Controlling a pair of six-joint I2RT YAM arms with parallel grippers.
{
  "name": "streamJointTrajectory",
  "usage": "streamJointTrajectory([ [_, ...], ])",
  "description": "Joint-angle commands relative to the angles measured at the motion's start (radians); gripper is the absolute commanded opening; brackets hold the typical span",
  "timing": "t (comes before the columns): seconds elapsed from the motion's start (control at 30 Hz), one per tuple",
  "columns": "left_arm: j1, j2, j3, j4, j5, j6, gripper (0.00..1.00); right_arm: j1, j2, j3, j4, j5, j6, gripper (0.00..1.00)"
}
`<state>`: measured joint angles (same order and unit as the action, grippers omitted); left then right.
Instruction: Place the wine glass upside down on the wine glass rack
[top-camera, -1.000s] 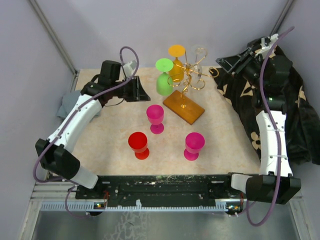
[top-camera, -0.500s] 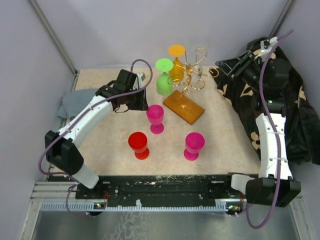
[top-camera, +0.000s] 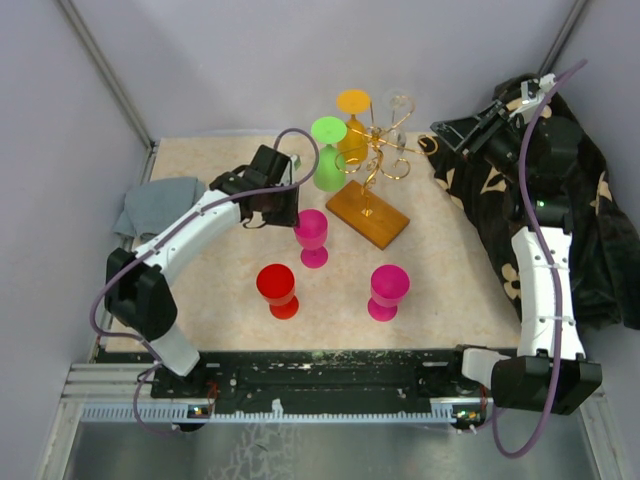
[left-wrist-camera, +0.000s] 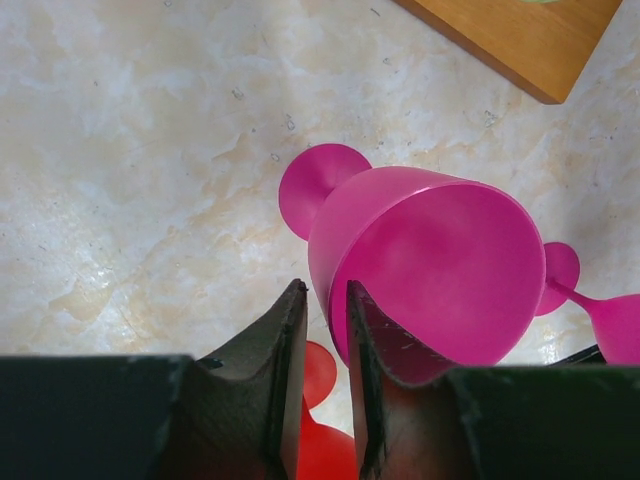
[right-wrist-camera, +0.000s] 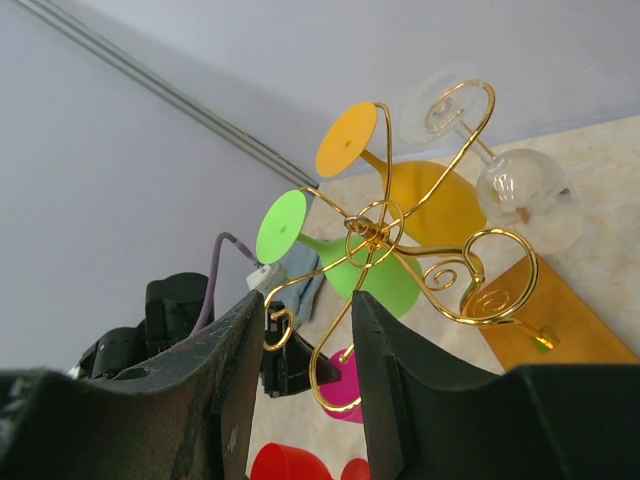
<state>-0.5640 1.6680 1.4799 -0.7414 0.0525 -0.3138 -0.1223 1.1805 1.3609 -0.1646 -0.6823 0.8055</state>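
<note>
A magenta wine glass (top-camera: 311, 235) (left-wrist-camera: 430, 260) stands upright in the middle of the table. My left gripper (top-camera: 290, 212) (left-wrist-camera: 325, 290) sits right at its left rim. The jaws are a narrow gap apart, and table and a red glass (left-wrist-camera: 320, 440) show through that gap. The gold wire wine glass rack (top-camera: 378, 150) (right-wrist-camera: 380, 235) on its amber base (top-camera: 367, 213) holds a green glass (top-camera: 327, 160), an orange glass (top-camera: 352, 125) and a clear glass (top-camera: 400, 110), all upside down. My right gripper (top-camera: 450, 130) (right-wrist-camera: 305, 300) hangs open and empty, raised at the back right.
A red glass (top-camera: 277, 290) and a second magenta glass (top-camera: 388, 290) stand upright nearer the front. A grey cloth (top-camera: 160, 200) lies at the left edge. A dark patterned cloth (top-camera: 590, 230) drapes along the right side under the right arm.
My left arm moved down to the middle magenta glass, its jaws narrowing a little. The right arm stayed still.
</note>
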Motion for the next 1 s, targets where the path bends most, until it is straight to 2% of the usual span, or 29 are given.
streamJointTrajectory([
  [0.0, -0.011, 0.01, -0.002, 0.004, -0.03, 0.007, 0.26, -0.008, -0.031, 0.008, 0.046, -0.011, 0.004, 0.41],
  [0.1, -0.013, 0.01, 0.004, 0.003, -0.039, 0.006, 0.13, -0.008, -0.032, 0.002, 0.055, -0.012, 0.012, 0.41],
  [0.23, -0.015, -0.001, 0.015, -0.004, -0.061, 0.005, 0.0, -0.008, -0.035, -0.003, 0.057, -0.011, 0.012, 0.41],
  [0.4, -0.02, -0.02, 0.055, -0.075, -0.139, 0.006, 0.0, -0.009, -0.04, -0.005, 0.056, -0.011, 0.013, 0.41],
  [0.6, -0.02, -0.086, 0.083, -0.114, -0.351, 0.014, 0.0, -0.008, -0.048, -0.008, 0.064, -0.012, 0.021, 0.41],
  [0.73, -0.02, -0.148, 0.113, -0.053, -0.495, 0.032, 0.0, -0.008, -0.054, -0.018, 0.089, -0.019, 0.035, 0.41],
  [0.97, -0.02, -0.18, 0.273, 0.08, -0.724, 0.119, 0.0, -0.009, -0.073, -0.036, 0.107, -0.02, 0.047, 0.41],
])
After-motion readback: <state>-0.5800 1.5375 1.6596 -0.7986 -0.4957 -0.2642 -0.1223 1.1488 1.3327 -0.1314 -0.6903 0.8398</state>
